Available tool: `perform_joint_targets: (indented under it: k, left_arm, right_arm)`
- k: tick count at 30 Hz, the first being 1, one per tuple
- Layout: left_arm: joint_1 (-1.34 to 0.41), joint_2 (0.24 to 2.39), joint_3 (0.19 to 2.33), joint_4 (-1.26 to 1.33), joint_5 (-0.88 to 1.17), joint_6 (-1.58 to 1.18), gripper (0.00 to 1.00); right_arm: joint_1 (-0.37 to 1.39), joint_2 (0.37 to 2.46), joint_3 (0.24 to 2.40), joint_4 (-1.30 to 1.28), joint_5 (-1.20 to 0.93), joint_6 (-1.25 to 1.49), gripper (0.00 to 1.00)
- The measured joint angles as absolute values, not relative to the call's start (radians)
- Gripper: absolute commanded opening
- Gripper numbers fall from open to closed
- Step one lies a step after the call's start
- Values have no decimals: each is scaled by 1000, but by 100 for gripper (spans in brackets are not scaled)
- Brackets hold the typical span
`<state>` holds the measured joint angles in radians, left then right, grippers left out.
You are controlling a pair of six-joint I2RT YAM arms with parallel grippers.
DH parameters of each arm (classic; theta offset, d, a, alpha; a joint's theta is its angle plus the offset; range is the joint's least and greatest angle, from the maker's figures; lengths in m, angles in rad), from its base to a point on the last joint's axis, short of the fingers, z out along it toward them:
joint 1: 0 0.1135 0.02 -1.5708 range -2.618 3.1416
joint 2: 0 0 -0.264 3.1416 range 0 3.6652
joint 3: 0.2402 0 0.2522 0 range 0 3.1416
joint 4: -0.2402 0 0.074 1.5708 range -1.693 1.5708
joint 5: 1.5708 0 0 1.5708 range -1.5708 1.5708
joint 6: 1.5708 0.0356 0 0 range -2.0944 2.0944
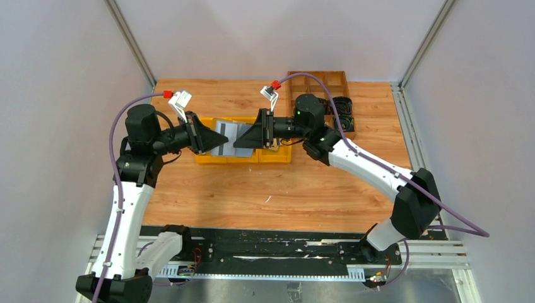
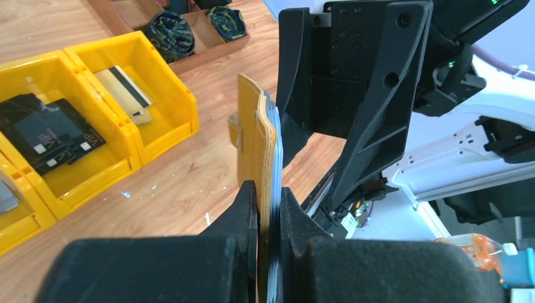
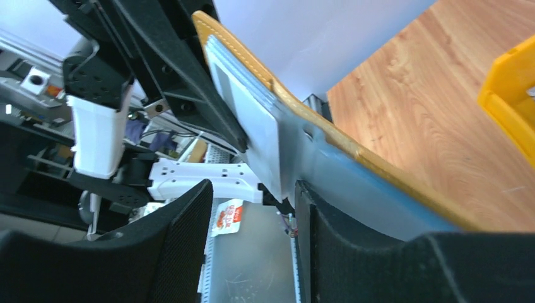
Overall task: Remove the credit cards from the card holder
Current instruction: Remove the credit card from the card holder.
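The mustard-tan, stitched leather card holder (image 2: 252, 139) hangs in the air over the bench, pinched at its lower edge by the left end effector (image 2: 268, 189), whose fingers are clenched on it. A stack of thin silver-grey cards (image 3: 246, 113) sits in the card holder, their edges standing proud of its mouth. The right end effector (image 3: 253, 186) faces the card holder from the opposite side with its jaws apart. One finger seems to lie against the card holder's shiny face, and a corner of the stack sits in the gap, with nothing gripped yet.

I judge the main risk to be a bad bite. If the jaws close across the card holder's wall as well as the stack, the pull would drag the whole thing out of the left grip instead of freeing a card. Closing on several cards at once could fan them and let some fall. The left grip is narrow and near one edge, so a sideways tug could twist the card holder.

Directly below the card holder is a row of open yellow plastic bins (image 2: 176, 95). One contains a black card (image 2: 50, 132) and another a beige-gold card (image 2: 129, 91) with a dark stripe. Beyond the card holder, farther from the arm bases, a wooden compartment tray (image 1: 309, 85) keeps dark rolled cloths (image 2: 169, 31). The wood-grain bench (image 1: 252, 196) carries all of this. Nothing stands between the card holder and the bins, though the two end effectors crowd each other closely around the card holder
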<state>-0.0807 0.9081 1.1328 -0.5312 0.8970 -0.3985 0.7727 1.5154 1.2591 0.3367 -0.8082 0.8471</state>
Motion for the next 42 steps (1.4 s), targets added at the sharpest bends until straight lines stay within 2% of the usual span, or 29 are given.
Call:
perform_joint_targets:
  k: [5, 9, 13, 14, 25, 29, 34, 35, 37, 38, 42]
  left_arm:
    - [-80, 901, 1114, -482, 920, -458, 0]
    - [-65, 881, 1088, -437, 932, -503, 0]
    - [-56, 878, 1080, -418, 951, -538, 13]
    - [-53, 878, 1080, -411, 965, -548, 14]
    - [13, 869, 1060, -318, 1097, -653, 12]
    - [48, 873, 1053, -300, 1137, -695, 13]
    - [70, 871, 1053, -263, 1145, -717, 13]
    - [70, 871, 1053, -260, 1145, -719, 13]
    - [70, 870, 1052, -257, 1145, -722, 13]
    - [70, 867, 1050, -253, 1144, -725, 12]
    - [71, 847, 1022, -231, 1136, -736, 12]
  right_arm:
    - [773, 1532, 1248, 459, -846, 928, 35]
    - [770, 1572, 1229, 562, -873, 1008, 15]
    - [765, 1596, 1193, 663, -884, 1086, 0]
    - [764, 1597, 1182, 698, -889, 1113, 0]
    - [763, 1639, 1121, 1014, -913, 1319, 0]
    - [764, 1634, 1103, 1027, -898, 1317, 0]
    - [763, 1592, 1077, 922, -890, 1238, 0]
    - [763, 1584, 1076, 902, -889, 1225, 5]
    - [763, 1572, 1076, 880, -889, 1204, 23]
    - [763, 1567, 1076, 871, -889, 1195, 27]
    - [768, 1564, 1090, 850, -890, 1171, 34]
